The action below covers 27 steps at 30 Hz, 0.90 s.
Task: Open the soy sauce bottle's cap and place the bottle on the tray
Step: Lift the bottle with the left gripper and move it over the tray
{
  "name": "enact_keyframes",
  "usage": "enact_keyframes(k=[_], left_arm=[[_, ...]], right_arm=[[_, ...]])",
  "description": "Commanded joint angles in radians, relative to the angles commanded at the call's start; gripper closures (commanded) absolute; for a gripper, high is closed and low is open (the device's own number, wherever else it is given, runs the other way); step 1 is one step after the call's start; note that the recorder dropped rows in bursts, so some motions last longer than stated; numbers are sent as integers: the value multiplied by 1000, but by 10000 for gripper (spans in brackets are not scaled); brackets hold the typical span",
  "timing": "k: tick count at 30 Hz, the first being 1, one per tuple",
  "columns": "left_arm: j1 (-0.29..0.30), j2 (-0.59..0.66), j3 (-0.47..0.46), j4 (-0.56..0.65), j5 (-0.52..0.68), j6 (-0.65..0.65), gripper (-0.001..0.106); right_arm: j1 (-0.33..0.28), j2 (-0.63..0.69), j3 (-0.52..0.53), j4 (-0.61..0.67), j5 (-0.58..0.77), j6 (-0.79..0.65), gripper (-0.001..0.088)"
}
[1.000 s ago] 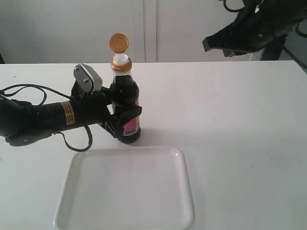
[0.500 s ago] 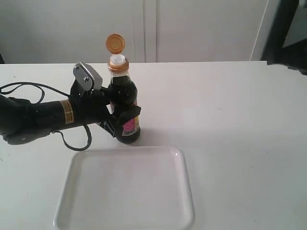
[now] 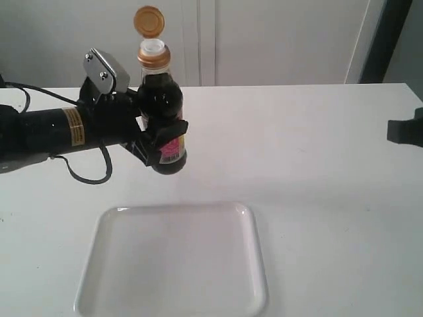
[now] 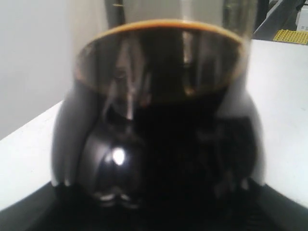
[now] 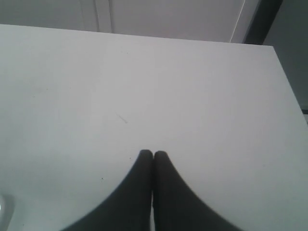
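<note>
Exterior view — left hand [image 3: 157, 141] gripping soy sauce bottle [image 3: 158, 99], cap [image 3: 149, 20] open

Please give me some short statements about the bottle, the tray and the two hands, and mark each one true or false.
1. The cap is flipped open. True.
2. The soy sauce bottle stands on the tray. False: it is off the tray, beyond its far rim.
3. The right hand is shut, with nothing between its fingertips. True.
4. The right hand grips the bottle. False: the left hand grips it; the right hand is far off to the side.
</note>
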Motion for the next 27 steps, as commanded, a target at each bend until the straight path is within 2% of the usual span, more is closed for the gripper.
enact_keyframes(k=[6, 17, 27], left_arm=[[0, -80, 45, 11, -19, -39, 1053], [0, -209, 185, 13, -21, -51, 1053], [-12, -291, 291, 33, -60, -63, 1053]], right_arm=[[0, -68, 37, 0, -13, -7, 868], [0, -201, 104, 0, -6, -2, 868], [2, -220, 137, 0, -10, 0, 868]])
